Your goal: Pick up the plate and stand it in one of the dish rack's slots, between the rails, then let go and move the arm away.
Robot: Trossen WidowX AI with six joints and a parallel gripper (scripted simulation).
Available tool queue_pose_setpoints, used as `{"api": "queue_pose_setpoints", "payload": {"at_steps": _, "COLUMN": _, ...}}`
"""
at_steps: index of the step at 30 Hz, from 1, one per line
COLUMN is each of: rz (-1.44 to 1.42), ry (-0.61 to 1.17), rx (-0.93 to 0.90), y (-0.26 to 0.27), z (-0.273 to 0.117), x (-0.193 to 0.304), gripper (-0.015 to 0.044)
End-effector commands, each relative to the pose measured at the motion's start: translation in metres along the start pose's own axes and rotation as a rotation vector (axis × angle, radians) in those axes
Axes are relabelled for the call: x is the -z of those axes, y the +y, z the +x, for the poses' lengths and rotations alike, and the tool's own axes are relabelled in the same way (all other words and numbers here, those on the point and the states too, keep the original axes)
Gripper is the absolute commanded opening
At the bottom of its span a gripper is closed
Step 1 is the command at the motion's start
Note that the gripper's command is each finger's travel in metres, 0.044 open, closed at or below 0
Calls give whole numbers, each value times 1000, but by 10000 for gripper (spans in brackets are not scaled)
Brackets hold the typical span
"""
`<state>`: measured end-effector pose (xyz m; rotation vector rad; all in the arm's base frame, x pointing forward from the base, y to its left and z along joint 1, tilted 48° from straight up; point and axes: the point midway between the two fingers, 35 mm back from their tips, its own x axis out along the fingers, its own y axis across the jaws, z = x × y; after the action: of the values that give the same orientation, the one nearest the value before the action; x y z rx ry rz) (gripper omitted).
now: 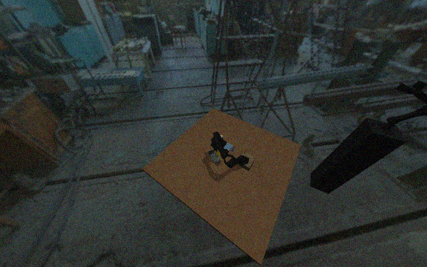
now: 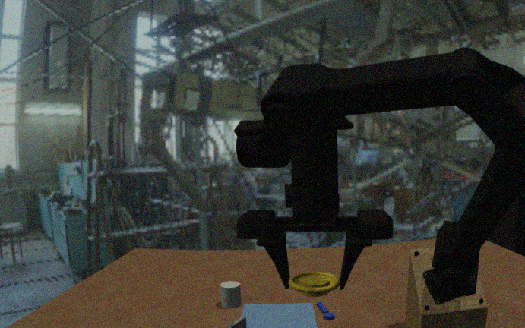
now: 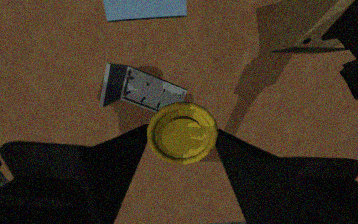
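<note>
My gripper [image 2: 314, 288] [image 3: 182, 130] points down and is shut on the plate, one finger at each side of its rim. The yellow round plate [image 2: 314, 281] [image 3: 182, 134] is held level above the table. The dish rack [image 1: 214, 156] [image 3: 152, 89] is grey, with a taller end wall at the left and small dark rails inside in the wrist view. The plate hides a part of its right end in that view. In the exterior view only a grey corner [image 2: 238, 323] of the rack shows at the bottom edge.
A light-blue square [image 1: 228, 146] [image 2: 278, 316] [image 3: 145, 9] lies on the table. A blue spoon-like thing [image 2: 324, 310] lies beside it, and a white cylinder [image 2: 230, 294] stands behind it. My arm's wooden base block [image 2: 451, 318] is at the right. A black pedestal [image 1: 354, 156] stands off the table.
</note>
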<state>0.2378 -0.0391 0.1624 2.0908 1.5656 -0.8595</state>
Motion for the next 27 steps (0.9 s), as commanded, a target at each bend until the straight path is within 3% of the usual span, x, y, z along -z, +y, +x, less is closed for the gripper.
{"api": "queue_pose_setpoints", "payload": {"at_steps": 1, "rz": 151, "ry": 8, "rx": 0, "y": -14, "z": 2, "x": 16, "gripper": 0}}
{"api": "queue_pose_setpoints", "payload": {"at_steps": 7, "rz": 334, "ry": 16, "rx": 4, "y": -31, "z": 6, "x": 31, "gripper": 0}}
{"api": "queue_pose_setpoints", "payload": {"at_steps": 14, "rz": 336, "ry": 11, "rx": 5, "y": -31, "z": 6, "x": 31, "gripper": 0}}
{"api": "queue_pose_setpoints", "payload": {"at_steps": 27, "rz": 73, "ry": -304, "rx": 37, "y": -34, "z": 44, "x": -5, "gripper": 0}}
